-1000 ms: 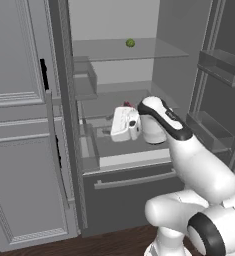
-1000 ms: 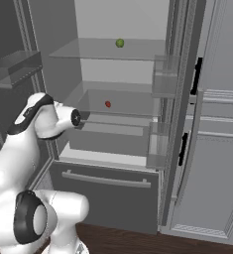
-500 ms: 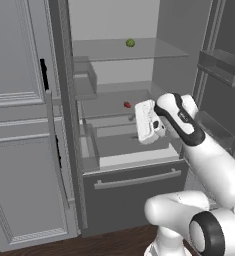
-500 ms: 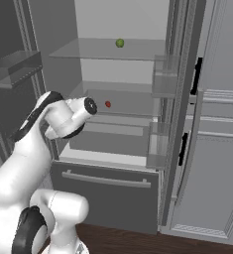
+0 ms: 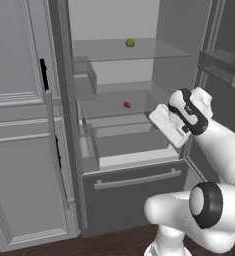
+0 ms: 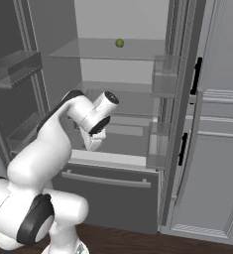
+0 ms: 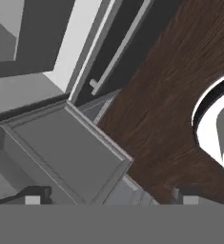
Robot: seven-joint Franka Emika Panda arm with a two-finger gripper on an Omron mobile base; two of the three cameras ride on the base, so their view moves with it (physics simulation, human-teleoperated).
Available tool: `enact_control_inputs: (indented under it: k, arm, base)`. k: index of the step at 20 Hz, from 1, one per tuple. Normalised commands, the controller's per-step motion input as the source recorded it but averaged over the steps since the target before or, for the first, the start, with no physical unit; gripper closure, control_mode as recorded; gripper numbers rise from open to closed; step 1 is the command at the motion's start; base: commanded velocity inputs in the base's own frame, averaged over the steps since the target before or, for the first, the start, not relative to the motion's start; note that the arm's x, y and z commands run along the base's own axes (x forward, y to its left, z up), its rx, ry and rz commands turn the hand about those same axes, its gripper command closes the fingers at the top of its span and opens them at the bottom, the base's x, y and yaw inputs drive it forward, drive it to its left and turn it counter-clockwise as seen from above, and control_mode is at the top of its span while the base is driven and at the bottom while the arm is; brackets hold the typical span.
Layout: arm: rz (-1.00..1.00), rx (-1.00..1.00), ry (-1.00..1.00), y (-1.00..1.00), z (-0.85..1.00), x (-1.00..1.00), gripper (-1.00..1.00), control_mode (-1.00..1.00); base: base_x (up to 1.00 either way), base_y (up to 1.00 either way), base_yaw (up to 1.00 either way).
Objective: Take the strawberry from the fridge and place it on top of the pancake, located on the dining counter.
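The gripper (image 5: 161, 121) has pulled back toward the right and now points down, wide open and holding nothing. The strawberry (image 5: 127, 105) still sits on the fridge (image 5: 139, 65) shelf.

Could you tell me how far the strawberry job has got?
Done: the fridge stands open. In hand: nothing; the gripper is open and empty, in front of the shelves, right of the strawberry on the middle shelf. Left: grasp it and carry it to the pancake.
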Motion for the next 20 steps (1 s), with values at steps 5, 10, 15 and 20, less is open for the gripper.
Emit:
enact_control_inputs:
  k: [5,10,15,20]
  arm:
    - [0.71,-0.49,-0.45,-0.49,-0.59,-0.23,-1.0,-1.0]
    - [0.68,-0.59,-0.55,-0.11,-0.28,-0.3,-1.0,-1.0]
    - [0.31,-0.24,-0.3,0.17,0.0,-0.56,-1.0,-1.0]
    - [0.0,-0.09,0.01,0.3,0.16,-0.35,-1.0,-1.0]
  base:
    - [0.0,0.0,0.0]
    - [0.0,0.0,0.0]
    - [0.0,0.0,0.0]
    - [0.0,0.0,0.0]
